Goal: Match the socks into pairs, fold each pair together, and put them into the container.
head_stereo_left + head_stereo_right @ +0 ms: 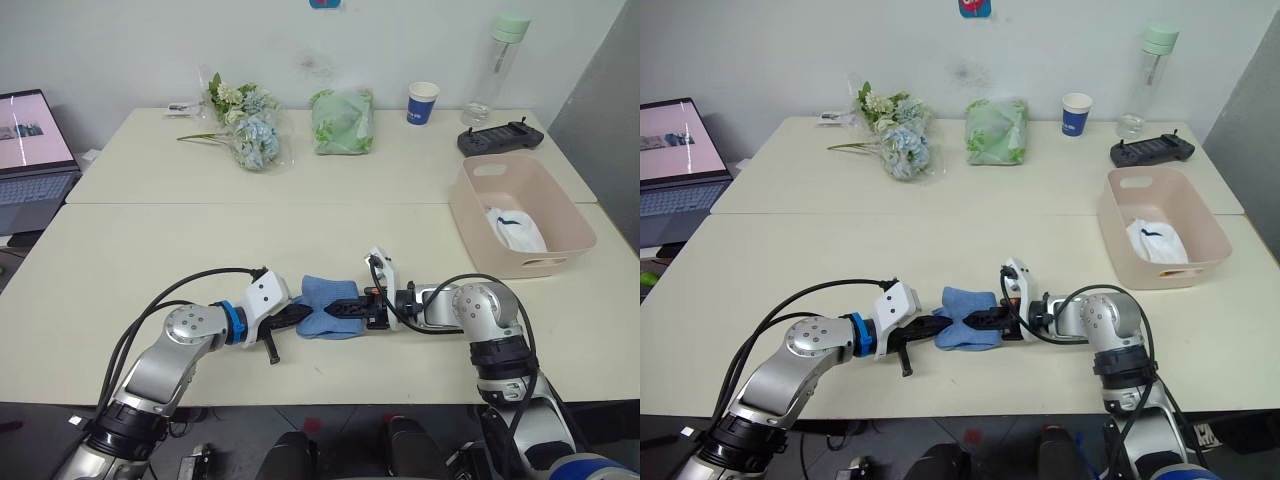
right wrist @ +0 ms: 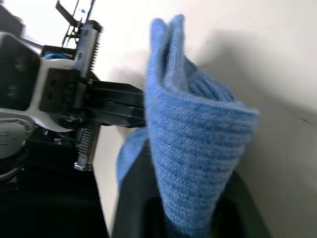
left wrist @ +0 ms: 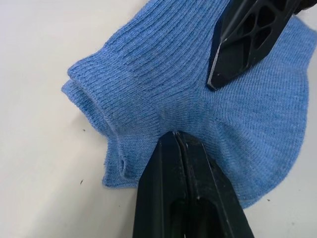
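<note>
Socks: two blue (image 1: 325, 303) stacked on table (image 1: 150, 240), pinched by left gripper (image 1: 297, 314) and right gripper (image 1: 338, 308); one white (image 1: 516, 230) in container (image 1: 560, 205).

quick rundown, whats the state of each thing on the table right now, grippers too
light blue socks: lying on the table's near half, stacked, pinched from both sides
left gripper: shut on the light blue socks
right gripper: shut on the light blue socks
container: upright, open, holding white socks
paper cup: upright
bottle: upright, capped
laptop: open, screen on
</note>
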Controlling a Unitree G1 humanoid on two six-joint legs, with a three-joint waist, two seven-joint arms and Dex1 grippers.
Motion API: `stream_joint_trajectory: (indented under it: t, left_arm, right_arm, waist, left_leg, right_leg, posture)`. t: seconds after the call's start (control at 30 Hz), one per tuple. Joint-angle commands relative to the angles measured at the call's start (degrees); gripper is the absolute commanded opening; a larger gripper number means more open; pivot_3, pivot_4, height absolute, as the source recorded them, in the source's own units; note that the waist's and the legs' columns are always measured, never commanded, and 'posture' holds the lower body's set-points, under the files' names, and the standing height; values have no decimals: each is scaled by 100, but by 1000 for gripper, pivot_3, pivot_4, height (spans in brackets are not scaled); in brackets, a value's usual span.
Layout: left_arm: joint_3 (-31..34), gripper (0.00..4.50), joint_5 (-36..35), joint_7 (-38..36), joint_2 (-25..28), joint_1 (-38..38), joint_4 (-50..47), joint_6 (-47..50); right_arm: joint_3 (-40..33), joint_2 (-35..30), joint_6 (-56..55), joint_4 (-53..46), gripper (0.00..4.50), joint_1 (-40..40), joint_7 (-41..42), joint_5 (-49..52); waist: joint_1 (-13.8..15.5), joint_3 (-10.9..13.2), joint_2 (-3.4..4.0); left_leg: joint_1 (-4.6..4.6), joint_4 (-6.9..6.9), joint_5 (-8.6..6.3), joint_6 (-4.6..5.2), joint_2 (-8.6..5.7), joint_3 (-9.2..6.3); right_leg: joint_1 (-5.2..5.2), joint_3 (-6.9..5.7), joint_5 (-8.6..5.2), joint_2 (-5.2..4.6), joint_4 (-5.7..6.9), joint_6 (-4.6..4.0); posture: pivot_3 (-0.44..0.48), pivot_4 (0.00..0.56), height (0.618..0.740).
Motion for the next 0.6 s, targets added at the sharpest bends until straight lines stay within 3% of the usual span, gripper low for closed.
stream_joint_trajectory:
  t: [0.03, 0.2, 0.33, 0.43, 0.57, 0.6]
  left_arm:
    - [356, 0, -612, -273, 65, -24, -465, 346]
    - [1355, 1155, -2097, -210, 70, -683, -978, 1521]
    - [1699, 2405, -2982, 131, -11, -1538, -1257, 2358]
    - [1655, 3400, -3110, 303, -59, -2129, -1222, 2522]
    - [1147, 4491, -2788, 415, -397, -3219, -877, 2312]
    - [1059, 4491, -2771, 399, -528, -3345, -809, 2267]
  right_arm:
    - [-195, -93, -61, -239, 5, 2, -9, 78]
    - [-935, -344, -71, -845, 0, -148, -207, 294]
    - [-1678, -475, 36, -1269, 0, -514, -589, 500]
    - [-2113, -755, -51, -1329, 0, -889, -784, 545]
    - [-2008, -2474, -1025, -701, 0, -1765, -412, -284]
    - [-1918, -2806, -1290, -429, 0, -1908, -326, -498]
  waist:
    - [1, 1, 1]
    - [33, 8, 3]
    - [22, 9, 2]
    - [13, 9, 2]
    - [56, 27, 11]
    - [63, 27, 10]
  left_leg:
    - [-1, 0, 0, 0, 0, 0]
    - [-13, 3, 0, 0, -2, -5]
    - [-11, 5, 0, 0, -4, -2]
    - [-10, 4, 0, 0, -3, -2]
    - [-16, 7, 1, 0, -14, 3]
    - [-17, 9, 0, 1, -17, 6]
  right_leg:
    - [0, 0, 0, 0, 0, 0]
    - [-6, -4, 0, -2, -3, 0]
    - [-3, -2, 0, -2, -5, 0]
    - [-4, -3, 0, -2, -4, 0]
    - [-2, -2, 0, -5, -8, 1]
    - [3, -4, 0, -5, -14, 1]
  posture:
    - [0, 150, 740]
    - [0, 150, 740]
    - [0, 150, 740]
    - [0, 150, 740]
    - [0, 150, 740]
    - [0, 150, 740]
